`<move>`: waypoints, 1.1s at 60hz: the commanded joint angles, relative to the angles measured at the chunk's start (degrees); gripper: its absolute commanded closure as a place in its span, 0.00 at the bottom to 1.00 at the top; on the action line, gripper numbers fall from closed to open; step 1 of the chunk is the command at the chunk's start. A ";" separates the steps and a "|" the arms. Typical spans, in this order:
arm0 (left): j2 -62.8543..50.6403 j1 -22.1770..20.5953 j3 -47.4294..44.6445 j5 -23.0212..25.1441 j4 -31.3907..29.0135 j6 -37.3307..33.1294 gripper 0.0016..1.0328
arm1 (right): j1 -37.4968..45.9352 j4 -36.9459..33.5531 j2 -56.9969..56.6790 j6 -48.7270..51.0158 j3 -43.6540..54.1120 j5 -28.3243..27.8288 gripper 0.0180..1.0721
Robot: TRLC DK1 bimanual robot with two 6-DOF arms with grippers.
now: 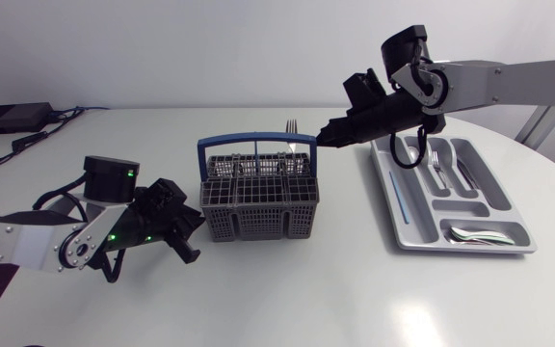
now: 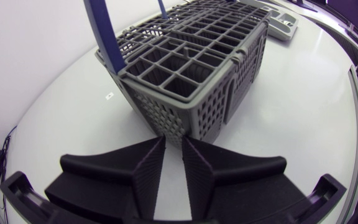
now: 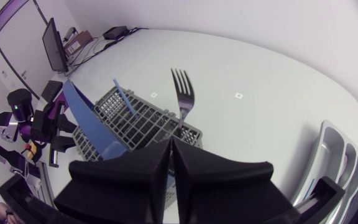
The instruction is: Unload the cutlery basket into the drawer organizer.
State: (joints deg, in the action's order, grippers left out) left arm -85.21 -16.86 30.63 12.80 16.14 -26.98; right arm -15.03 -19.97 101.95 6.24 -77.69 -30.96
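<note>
The grey cutlery basket (image 1: 258, 198) with its blue handle (image 1: 258, 143) stands mid-table. One fork (image 1: 291, 125) stands upright in its rear right part, tines up. My right gripper (image 1: 322, 138) hovers beside that fork with its fingers shut. In the right wrist view the fork (image 3: 180, 93) rises just ahead of the gripper (image 3: 173, 144), and I see no contact. My left gripper (image 1: 193, 229) lies low at the basket's front left corner. Its fingers (image 2: 148, 168) are drawn almost together, with the basket (image 2: 191, 81) right ahead and nothing between them. The drawer organizer (image 1: 393, 207) lies at the right.
The organizer holds forks (image 1: 435, 159) in a rear slot and spoons (image 1: 475, 234) in its front slot. A black box (image 1: 8, 118) with cables sits at the table's back left. Bare white table surrounds the basket.
</note>
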 commanded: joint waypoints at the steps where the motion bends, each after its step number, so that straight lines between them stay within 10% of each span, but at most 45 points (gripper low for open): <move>1: -2.42 0.43 2.94 0.30 2.05 1.49 0.85 | -1.06 -2.01 0.35 -1.14 0.17 -1.21 0.94; 66: -19.56 8.07 22.63 -0.23 3.81 1.05 0.84 | -5.45 -5.96 -23.64 0.44 21.79 1.17 0.87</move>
State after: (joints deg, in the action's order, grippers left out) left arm -104.33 -9.98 52.03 12.36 19.62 -26.79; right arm -22.59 -25.52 81.52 6.83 -57.65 -30.20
